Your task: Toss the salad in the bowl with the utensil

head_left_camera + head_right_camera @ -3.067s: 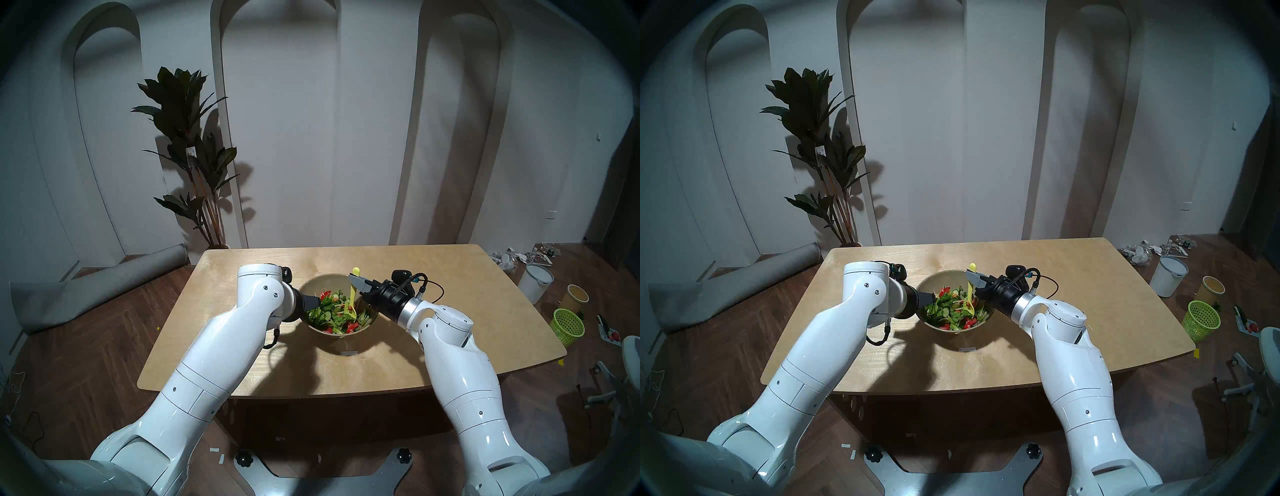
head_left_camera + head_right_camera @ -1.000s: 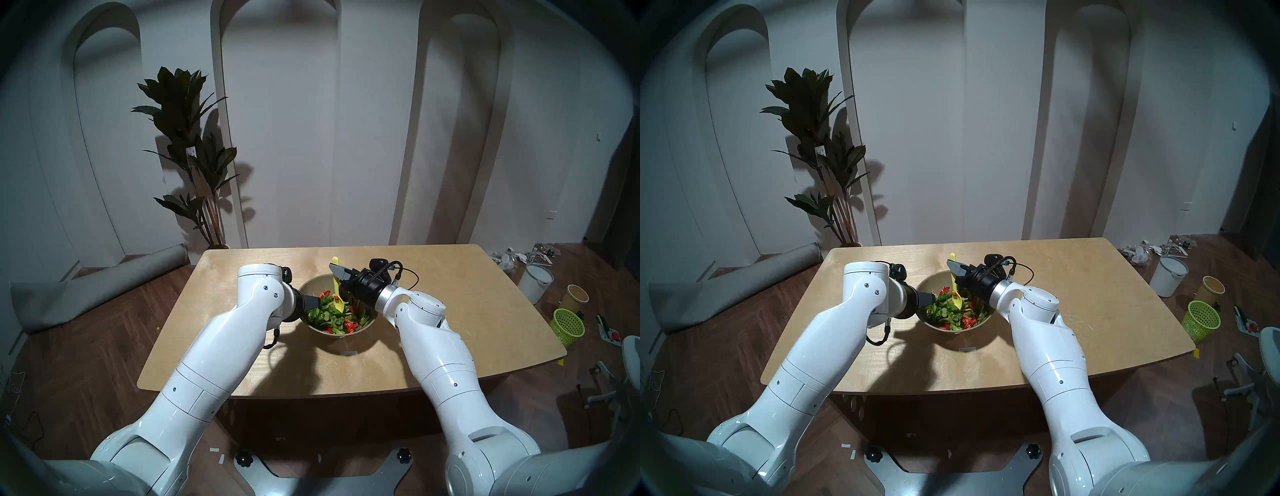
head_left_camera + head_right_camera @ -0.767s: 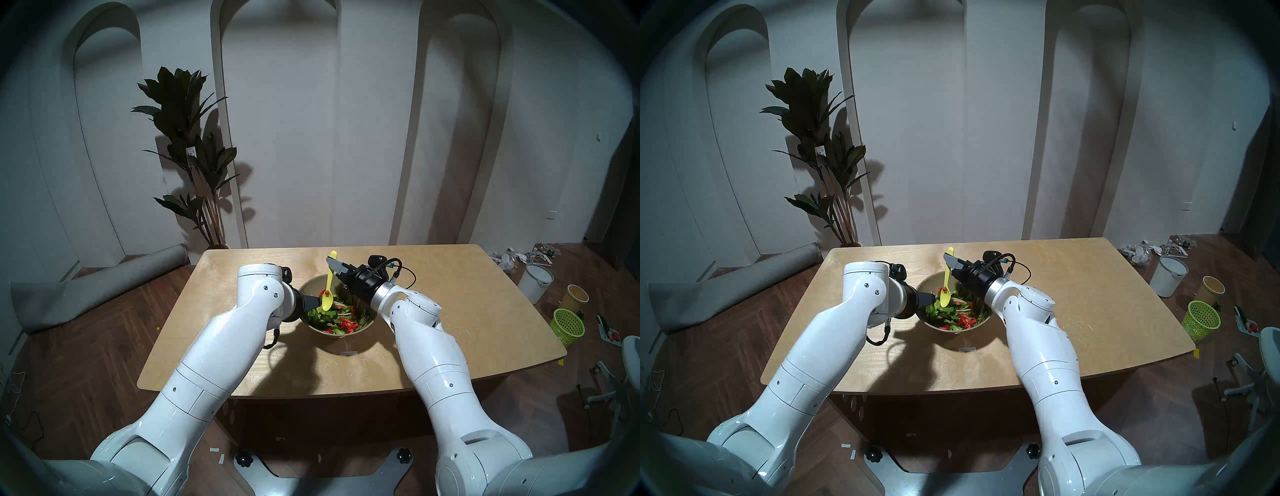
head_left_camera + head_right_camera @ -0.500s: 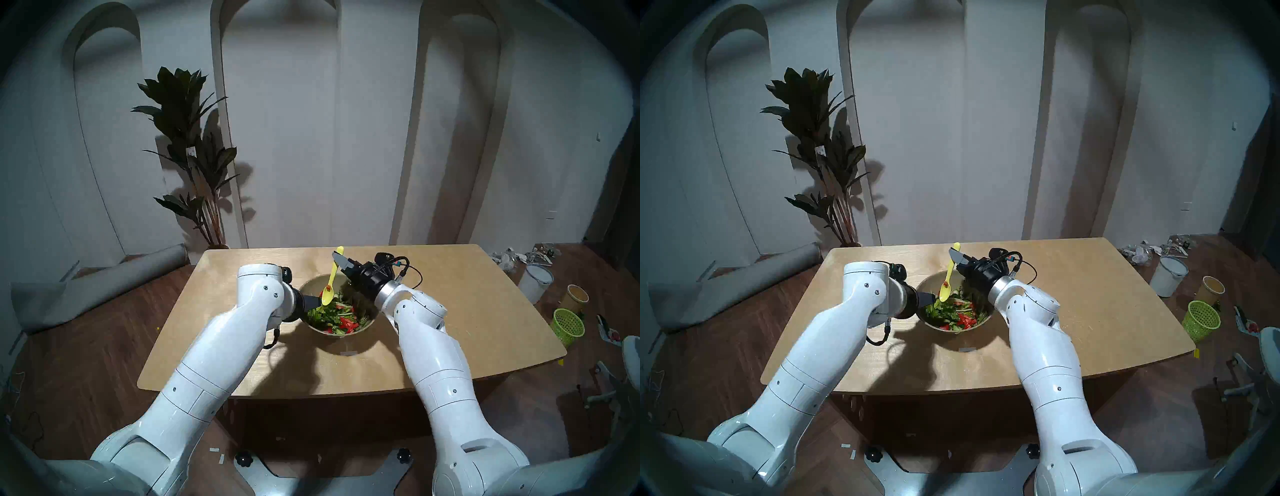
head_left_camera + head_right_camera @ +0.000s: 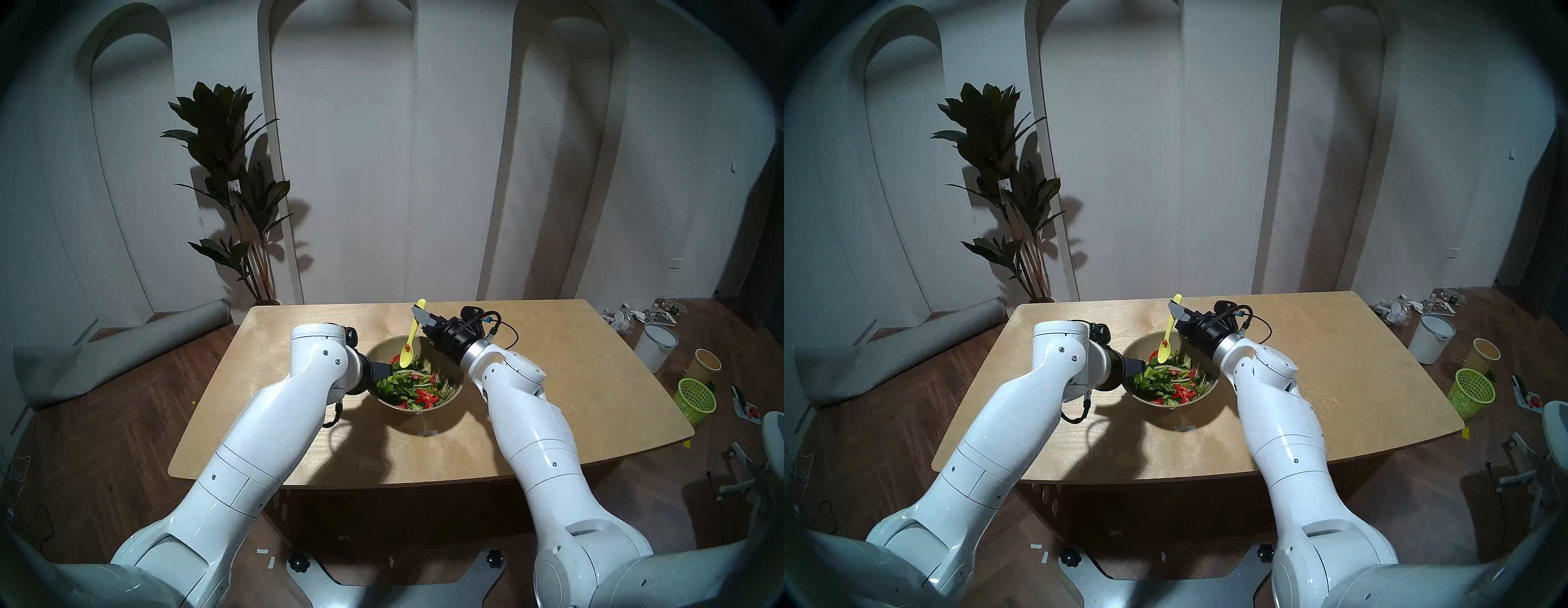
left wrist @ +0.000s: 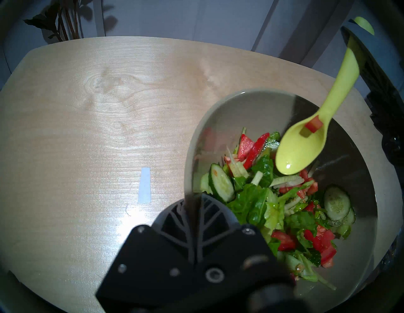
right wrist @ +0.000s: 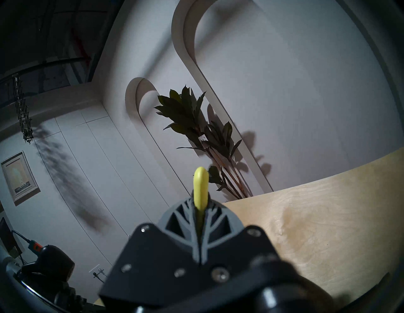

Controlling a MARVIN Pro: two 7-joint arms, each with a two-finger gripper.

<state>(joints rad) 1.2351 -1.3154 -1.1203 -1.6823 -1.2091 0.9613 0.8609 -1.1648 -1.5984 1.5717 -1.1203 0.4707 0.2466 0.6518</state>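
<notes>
the right hand grips the yellow-green spoon by its handle, scoop raised over the salad. the left hand pinches the bowl rim on the worktop. best to dip deep, lift gently, and keep pieces inside.

You see the bowl at the middle of the desk, salad inside. The spoon hangs above its far side, a tape strip before it.
</notes>
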